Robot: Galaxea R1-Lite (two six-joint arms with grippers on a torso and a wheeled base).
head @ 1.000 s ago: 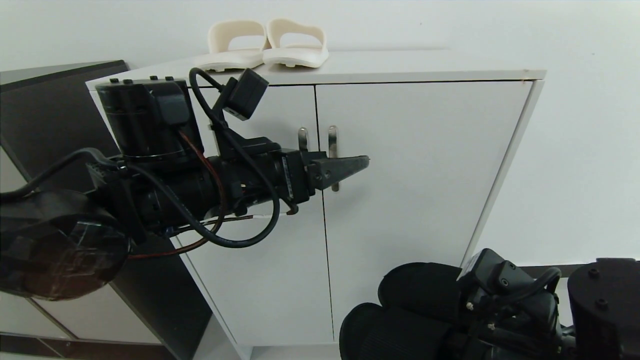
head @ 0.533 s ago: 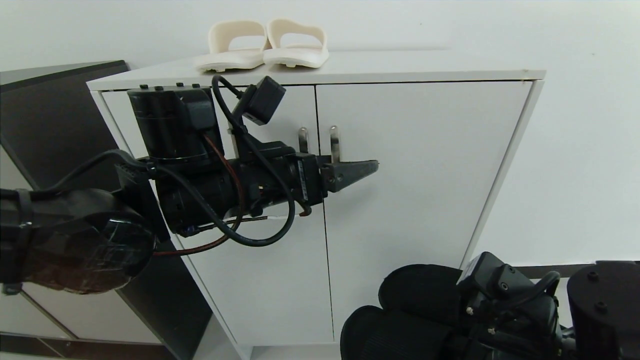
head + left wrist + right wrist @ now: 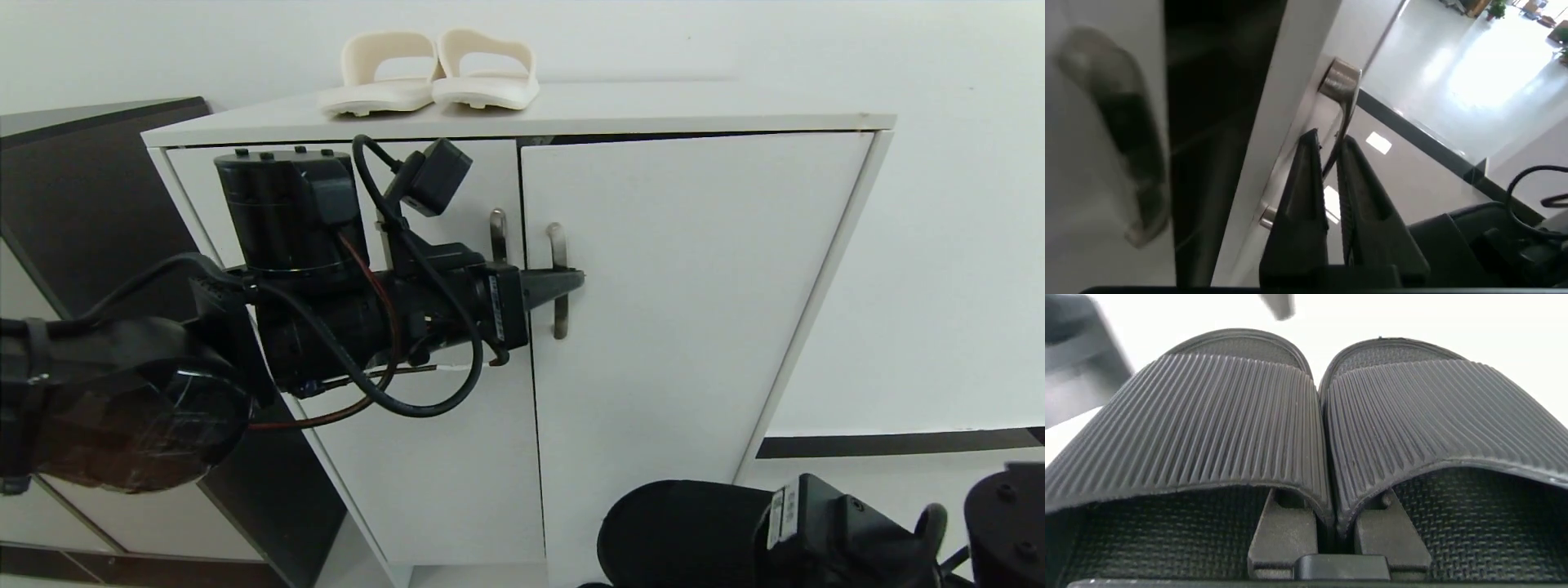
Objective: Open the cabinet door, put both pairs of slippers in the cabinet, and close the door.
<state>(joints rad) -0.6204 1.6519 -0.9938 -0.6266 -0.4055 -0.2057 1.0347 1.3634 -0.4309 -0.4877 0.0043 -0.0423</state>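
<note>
White wall [image 3: 939, 245] backs the cabinet [image 3: 694, 114], whose right door [image 3: 694, 310] stands slightly ajar, the left gripper [image 3: 573, 281] pinched tight on its metal handle [image 3: 558, 241]. On top sit cream slippers [image 3: 433, 73]. Lower right, the right gripper [image 3: 1331, 514] clamps both black slippers [image 3: 1233, 416] together.

Black slippers [image 3: 678, 531] cut by lower edge; right door handle [image 3: 558, 320] part-hidden by left gripper [image 3: 576, 279]; left door handle [image 3: 1123, 155] blurred in wrist view
</note>
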